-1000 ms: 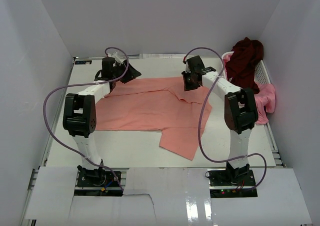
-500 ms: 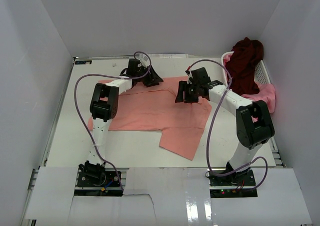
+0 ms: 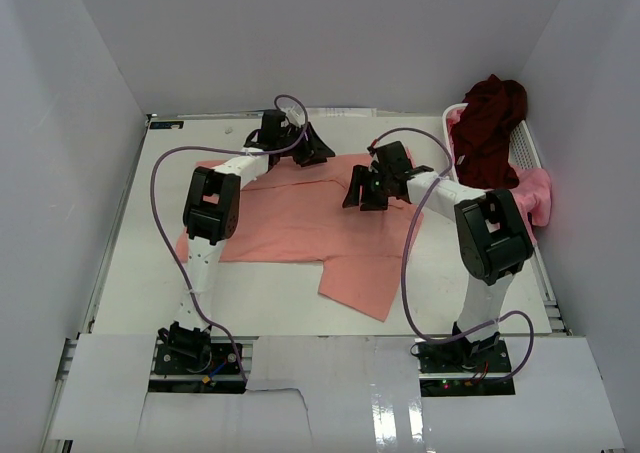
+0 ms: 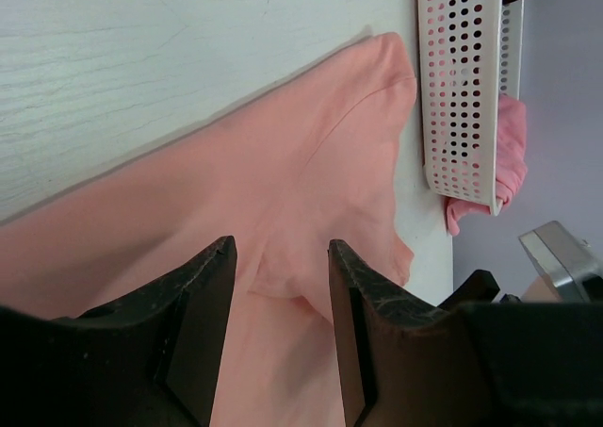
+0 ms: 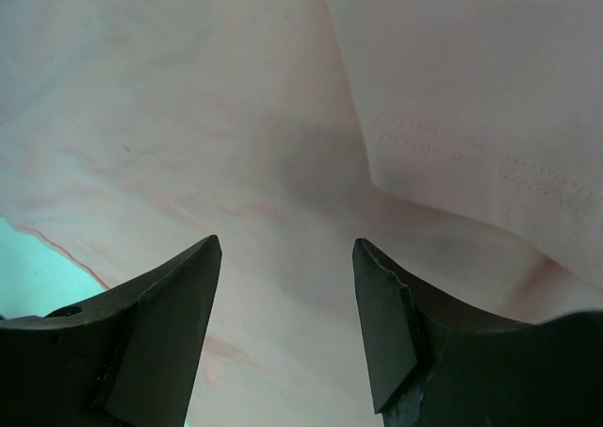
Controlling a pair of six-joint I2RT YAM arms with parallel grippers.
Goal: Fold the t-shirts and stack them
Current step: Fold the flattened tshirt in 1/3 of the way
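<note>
- The bench carries the salmon-pink t-shirt, spread flat across its middle. One flap of the cloth juts toward the near edge.
- The right claw hangs over the right half of this shirt, jaws apart and holding nothing. In the right wrist view, its fingers frame only wrinkled pink cloth and a stitched hem.
- Farther back, the left claw sits at the shirt's far edge — also open and empty. The left wrist view shows the shirt's edge and a sleeve lying on bare white bench past the fingertips. Whether either claw touches the cloth cannot be told.
- At the far right stands a white perforated basket (just beside the spread shirt's sleeve, in the left wrist view).
- The dark maroon t-shirt is heaped on top of the basket.
- The brighter pink t-shirt spills out at the basket's near end.
</note>
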